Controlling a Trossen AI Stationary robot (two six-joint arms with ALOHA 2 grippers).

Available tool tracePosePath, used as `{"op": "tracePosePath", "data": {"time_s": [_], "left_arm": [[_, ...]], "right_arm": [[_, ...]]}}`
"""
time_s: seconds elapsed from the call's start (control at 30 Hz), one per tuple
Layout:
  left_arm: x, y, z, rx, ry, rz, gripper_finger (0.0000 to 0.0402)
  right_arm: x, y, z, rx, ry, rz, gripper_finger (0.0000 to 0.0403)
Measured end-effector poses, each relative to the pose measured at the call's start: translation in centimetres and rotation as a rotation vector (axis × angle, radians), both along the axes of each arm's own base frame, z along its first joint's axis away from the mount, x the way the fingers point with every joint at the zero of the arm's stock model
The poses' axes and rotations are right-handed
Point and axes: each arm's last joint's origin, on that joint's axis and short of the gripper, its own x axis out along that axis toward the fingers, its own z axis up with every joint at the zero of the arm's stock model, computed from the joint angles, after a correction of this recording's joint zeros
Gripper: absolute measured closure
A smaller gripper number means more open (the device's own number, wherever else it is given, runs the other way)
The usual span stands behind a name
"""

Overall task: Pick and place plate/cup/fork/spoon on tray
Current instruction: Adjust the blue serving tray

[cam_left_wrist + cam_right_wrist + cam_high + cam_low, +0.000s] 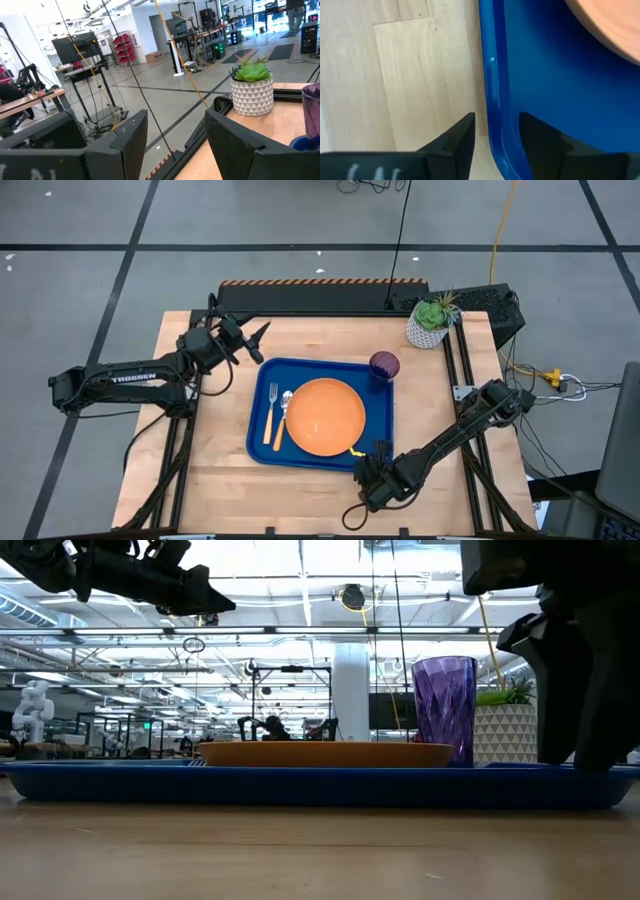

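Note:
The blue tray [262, 380] lies on the wooden table. On it are the orange plate [325, 417], the fork [270, 415] and the spoon [283, 420] side by side left of the plate, and the purple cup [384, 365] upright in the far right corner. My right gripper [378, 455] is open and low at the tray's near right corner, its fingers on either side of the rim [492, 90]. My left gripper [262, 345] is open and empty, raised off the table beyond the tray's far left corner. My right gripper stands with one finger [462, 135] outside and the other [535, 135] inside the tray's rim [495, 115] near the near right corner, coming in slanting from the near right side. I cannot tell whether either finger touches the rim. The tray lies flat on the table.
A white pot with a green succulent [430, 325] stands at the table's far right corner, behind the cup. Bare wood lies left of the tray and along the near edge [290, 500]. A dark bar with a striped edge [320, 285] runs along the far side.

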Motion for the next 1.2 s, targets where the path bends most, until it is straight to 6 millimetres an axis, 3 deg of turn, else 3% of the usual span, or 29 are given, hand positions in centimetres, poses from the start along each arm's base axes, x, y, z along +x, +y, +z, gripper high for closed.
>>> {"op": "tracePosePath", "data": {"time_s": [0.27,1.2], "left_arm": [[0.00,0.00,0.00,0.000,0.000,0.000,0.0202],[0.00,0.00,0.00,0.001,0.001,0.000,0.0202]], "right_arm": [[-0.09,0.03,-0.13,0.016,0.015,0.011,0.0284],[-0.68,-0.40,-0.51,-0.028,0.069,0.032,0.0285]]}}
